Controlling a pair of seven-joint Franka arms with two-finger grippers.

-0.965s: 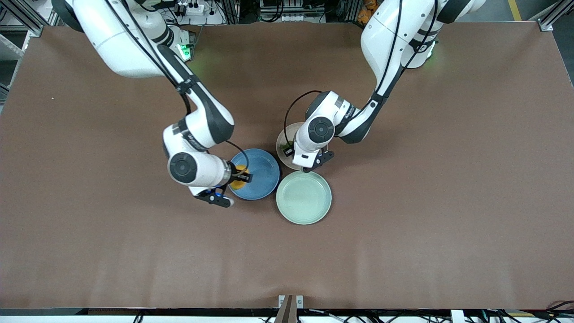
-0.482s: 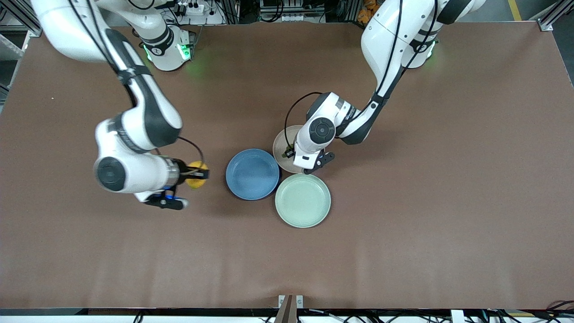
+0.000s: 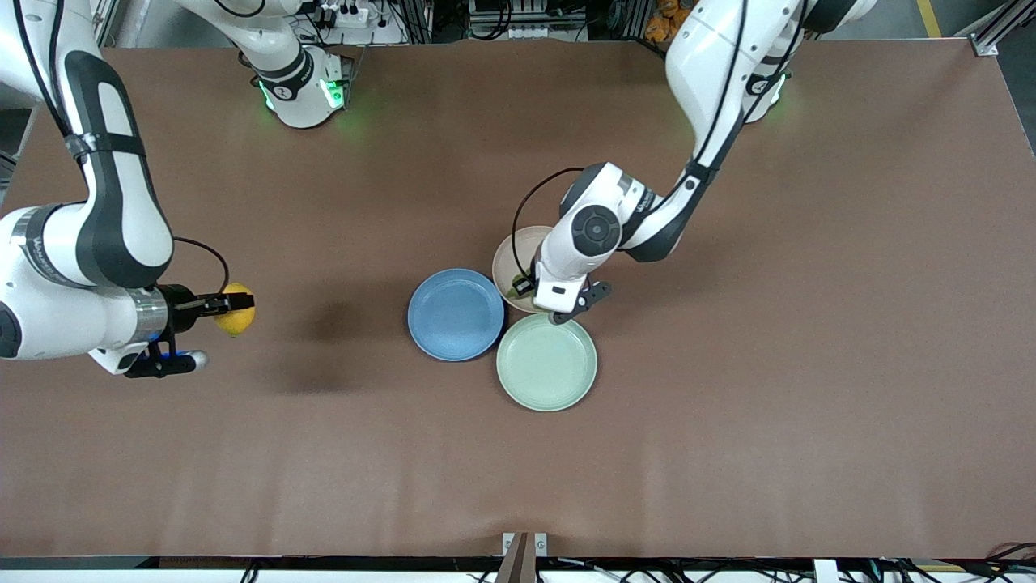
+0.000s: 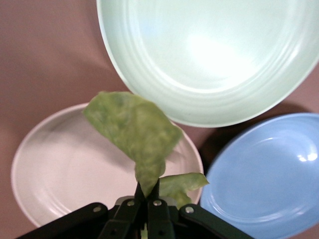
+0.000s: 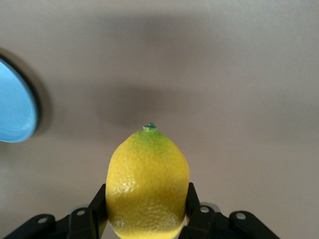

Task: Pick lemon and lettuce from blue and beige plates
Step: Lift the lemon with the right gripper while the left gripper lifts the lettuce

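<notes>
Yellow fills the right pincer point(image 5: 147, 216), whose two black fingers clamp the lemon point(image 5: 147, 186) by its sides, the fruit's long axis running crosswise to the fingers so that the green-tipped end points out to the side of them. From the high camera the right pincer point(image 3: 231, 304) hangs over bare brown worktop point(image 3: 728, 405) toward the right arm's end, well apart from the blue plate point(image 3: 456, 314), which now lies empty. The left pincer point(image 4: 147, 206) is pinched tight on the stem end of the lettuce point(image 4: 133, 132), and the wrinkled leaf stands out from the fingertips over the beige plate point(image 4: 55, 174), apparently clear of its surface (a second small lobe curls beside the fingers). In the front view the left pincer point(image 3: 524, 289) sits low over the edge of the beige plate point(image 3: 508, 253) where it meets the blue plate and the mint-green plate point(image 3: 547, 361), the three plates touching or nearly so. Both items look lifted, so the picking is nearly done. What matters next, I judge, is that the leaf trails toward the mint-green plate's rim: the left arm should rise straight up before carrying it off, lest the limp leaf drag across that rim.
</notes>
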